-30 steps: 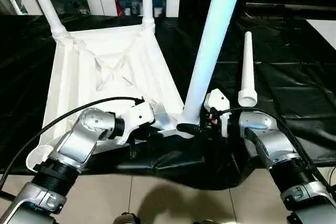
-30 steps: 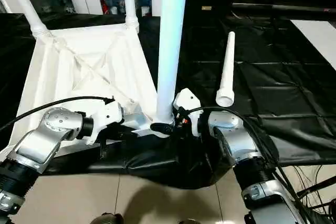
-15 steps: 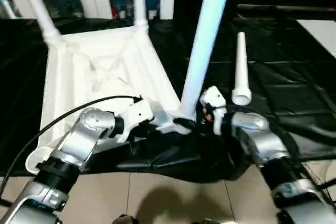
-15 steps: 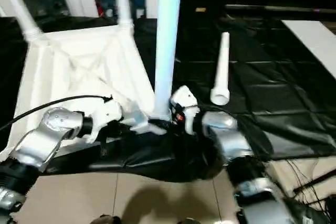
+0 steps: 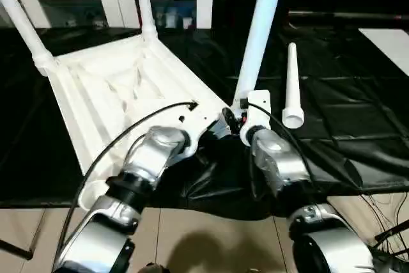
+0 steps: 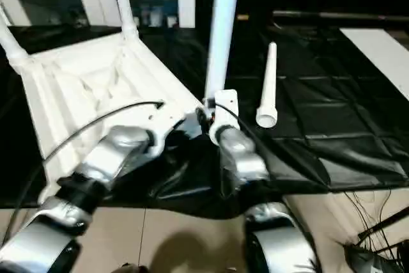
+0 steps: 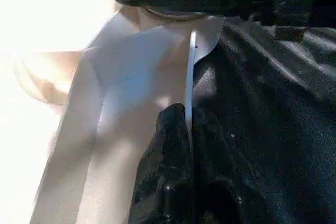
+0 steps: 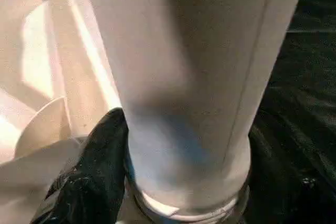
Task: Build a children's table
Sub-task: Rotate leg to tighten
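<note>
Table top (image 5: 121,87) lay upturned with three legs standing; right gripper (image 8: 173,182) clasped the third leg (image 5: 259,33), left gripper (image 7: 181,129) pinched the rim (image 7: 190,77), a fourth leg (image 5: 293,87) lay beside.

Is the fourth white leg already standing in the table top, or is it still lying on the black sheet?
Lying down, not fitted. The loose leg rests flat on the black sheet, apart from the upturned table top.

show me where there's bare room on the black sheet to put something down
Bare sheet lies right of the loose white tapered leg, and between it and the upright white leg. Crowded: the near corner of the upturned white plastic tabletop, where both grippers work.
</note>
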You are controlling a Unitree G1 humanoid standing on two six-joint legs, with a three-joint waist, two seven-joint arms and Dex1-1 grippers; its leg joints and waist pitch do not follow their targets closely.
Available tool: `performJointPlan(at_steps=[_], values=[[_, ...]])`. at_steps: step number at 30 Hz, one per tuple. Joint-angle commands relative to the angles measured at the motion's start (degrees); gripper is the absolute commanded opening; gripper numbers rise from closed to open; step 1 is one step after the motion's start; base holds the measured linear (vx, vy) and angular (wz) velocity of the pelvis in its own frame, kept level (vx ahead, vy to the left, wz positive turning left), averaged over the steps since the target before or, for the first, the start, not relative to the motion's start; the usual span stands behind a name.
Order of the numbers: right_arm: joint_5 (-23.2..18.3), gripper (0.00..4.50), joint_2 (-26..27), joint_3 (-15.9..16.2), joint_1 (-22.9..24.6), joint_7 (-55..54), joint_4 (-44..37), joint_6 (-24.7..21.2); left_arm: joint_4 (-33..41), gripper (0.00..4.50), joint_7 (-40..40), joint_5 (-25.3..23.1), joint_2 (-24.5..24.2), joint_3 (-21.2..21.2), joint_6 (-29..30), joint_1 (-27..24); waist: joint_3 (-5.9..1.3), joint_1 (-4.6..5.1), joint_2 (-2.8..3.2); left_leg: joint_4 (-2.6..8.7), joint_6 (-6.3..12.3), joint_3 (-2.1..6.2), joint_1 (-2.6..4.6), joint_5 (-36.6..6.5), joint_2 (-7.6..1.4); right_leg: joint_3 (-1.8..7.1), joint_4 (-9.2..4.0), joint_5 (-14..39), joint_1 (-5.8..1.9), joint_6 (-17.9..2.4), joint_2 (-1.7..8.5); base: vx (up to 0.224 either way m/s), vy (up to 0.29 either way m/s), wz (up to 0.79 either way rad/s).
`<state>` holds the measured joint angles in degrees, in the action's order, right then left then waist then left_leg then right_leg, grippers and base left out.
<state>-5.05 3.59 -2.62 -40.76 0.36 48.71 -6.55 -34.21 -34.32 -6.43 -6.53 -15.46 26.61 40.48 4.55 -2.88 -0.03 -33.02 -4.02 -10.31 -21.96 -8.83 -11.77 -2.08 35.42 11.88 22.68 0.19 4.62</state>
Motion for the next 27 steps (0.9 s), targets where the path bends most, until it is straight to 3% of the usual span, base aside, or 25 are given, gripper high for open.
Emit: performJointPlan(at_steps=[1, 3, 5, 7, 8, 9, 10, 13, 14, 18, 19, 20, 21, 24, 26, 27], values=[[-1.51, 2.68, 3.08, 0.52, 2.29, 1.23, 4.78, -2.02, -2.6, 0.0, 7.12, -0.3, 0.19, 3.29, -0.45, 0.13, -2.86, 0.16, -0.11, 4.5, -1.54, 0.56, 1.41, -21.59, -0.63, 1.66, -5.81, 20.86, -0.72, -7.11, 2.56, 0.0, 0.0, 0.0], [-1.11, 2.68, 3.39, 0.57, 1.62, 1.45, 5.33, -1.07, -3.13, 0.0, 6.92, -0.29, 0.07, 3.13, -0.65, 0.29, -2.92, 0.24, -0.16, 4.76, -1.38, 0.61, 1.11, -20.92, -0.61, 1.5, -5.77, 19.29, -1.05, -7.24, 2.54, 0.0, 0.0, 0.0], [-1.41, 3.38, 3.55, 0.07, 1.27, 1.72, 5.7, -0.49, -3.2, 0.0, 6.88, -0.32, -0.12, 3.04, -0.73, 0.24, -2.86, 0.24, -0.28, 4.77, -1.24, 0.55, 1.25, -21.63, -0.66, 1.57, -5.86, 19.62, -0.86, -7.26, 2.59, 0.0, 0.0, 0.0], [-1.48, 3.45, 3.22, -0.23, 0.81, 2.86, 5.46, 1.46, -3.24, 0.0, 6.2, -0.53, -0.89, 2.55, -1.4, -0.03, -2.72, 0.38, -0.39, 4.8, -1.02, 0.61, 1.18, -22.99, -0.6, 1.62, -6.14, 22.04, -0.74, -6.76, 2.75, 0.0, 0.0, 0.0], [-1.51, 3.45, 3.19, -0.24, 0.78, 3.11, 5.4, 1.61, -3.25, 0.0, 6.11, -0.55, -0.93, 2.52, -1.47, -0.04, -2.76, 0.47, -0.42, 4.87, -1.04, 0.71, 0.97, -22.8, -0.55, 1.55, -6.1, 22.2, -0.93, -6.63, 2.78, 0.0, 0.0, 0.0], [-1.55, 3.59, 3.02, -0.18, 0.69, 4.22, 5.03, 2.3, -3.25, 0.0, 5.58, -0.66, -1.2, 2.28, -2.08, -0.11, -2.87, 0.82, -0.53, 5.06, -1.1, 0.91, 0.24, -21.17, -0.49, 1.34, -5.88, 21.41, -1.54, -6.36, 2.83, 0.0, 0.0, 0.0], [-1.46, 3.74, 2.9, -0.04, 0.68, 4.7, 4.77, 2.6, -3.21, 0.0, 5.22, -0.75, -1.37, 2.1, -2.62, -0.15, -2.81, 1.04, -0.49, 5.1, -1.01, 0.92, 0.13, -20.69, -0.51, 1.26, -5.91, 21.02, -1.47, -6.18, 2.7, 0.0, 0.0, 0.0], [0.34, 3.95, 1.34, 1.65, 1.46, 6.92, 2.08, 4.87, -1.13, 0.0, 2.68, -0.91, -2.39, 1.12, -3.94, -1.14, -2.7, 0.95, -0.75, 4.76, -0.33, 0.56, 0.93, -21.63, -0.58, 1.57, -6.35, 22.2, -0.72, -6.78, 2.85, 0.0, 0.0, 0.0], [0.7, 4.06, 0.76, 2.04, 1.77, 7.71, 1.17, 5.38, -0.32, 0.0, 1.8, -0.86, -2.79, 0.84, -4.26, -1.57, -2.67, 0.94, -0.75, 4.8, -0.14, 0.57, 0.82, -21.24, -0.6, 1.58, -6.33, 22.19, -0.83, -6.93, 2.87, 0.0, 0.0, 0.0], [3.04, 4.32, -3.77, 4.46, 3.92, 12.36, -4.09, 7.77, 3.53, 0.0, -2.62, -0.09, -5.37, -0.1, -4.92, -4.0, -2.86, 0.6, -1.01, 4.71, 1.1, 0.31, 0.28, -16.81, -0.83, 1.65, -5.89, 17.61, -1.3, -7.76, 2.81, 0.0, 0.0, 0.0], [3.16, 4.39, -5.84, 4.9, 4.81, 15.6, -6.09, 7.63, 5.79, 0.0, -4.51, 0.37, -6.7, -0.48, -4.73, -5.23, -3.04, 0.54, -0.8, 4.43, 1.3, 0.02, 0.76, -16.03, -0.79, 1.74, -5.79, 16.41, -0.99, -8.77, 2.58, 0.0, 0.0, 0.0], [3.19, 4.46, -6.32, 4.96, 5.0, 16.37, -6.49, 7.54, 6.28, 0.0, -5.03, 0.49, -7.03, -0.6, -4.85, -5.51, -3.04, 0.54, -0.8, 4.43, 1.3, 0.02, 0.76, -16.03, -0.79, 1.74, -5.79, 16.41, -0.99, -8.77, 2.58, 0.0, 0.0, 0.0], [2.23, 4.46, -8.23, 5.58, 5.82, 21.64, -8.29, 5.97, 7.44, 0.0, -6.93, 0.64, -8.37, -1.1, -6.47, -6.38, -3.11, 0.49, -0.81, 4.38, 2.09, -0.01, 0.05, -13.14, -0.67, 1.68, -5.4, 12.77, -1.57, -9.51, 2.54, 0.0, 0.0, 0.0], [-0.52, 4.46, -10.87, 6.19, 7.03, 30.22, -10.61, 2.88, 9.33, 0.0, -11.47, 1.44, -10.4, -2.19, -10.63, -7.94, -3.35, 0.26, -0.78, 4.0, 3.86, -0.11, 0.06, -9.71, -0.78, 1.7, -4.83, 6.42, -1.88, -10.92, 2.38, 0.022, -0.012, 0.0], [-3.05, 4.46, -16.28, 9.13, 9.95, 44.33, -14.67, 4.85, 14.86, 0.0, -21.1, 4.69, -13.52, -4.18, -13.87, -11.55, -3.41, 0.19, -0.65, 3.86, 4.56, -0.15, 0.16, -9.17, -0.92, 1.66, -4.55, 4.14, -1.95, -12.24, 2.41, 0.0, 0.0, 0.0], [-3.05, 4.46, -16.28, 9.13, 9.95, 44.33, -14.67, 4.85, 14.86, 0.0, -21.1, 4.69, -13.52, -4.18, -13.87, -11.55, -3.36, -0.09, -0.67, 3.72, 5.11, -0.25, 0.2, -8.13, -1.12, 1.76, -4.23, 1.74, -1.94, -12.98, 2.4, 0.05, 0.008, 0.0]])
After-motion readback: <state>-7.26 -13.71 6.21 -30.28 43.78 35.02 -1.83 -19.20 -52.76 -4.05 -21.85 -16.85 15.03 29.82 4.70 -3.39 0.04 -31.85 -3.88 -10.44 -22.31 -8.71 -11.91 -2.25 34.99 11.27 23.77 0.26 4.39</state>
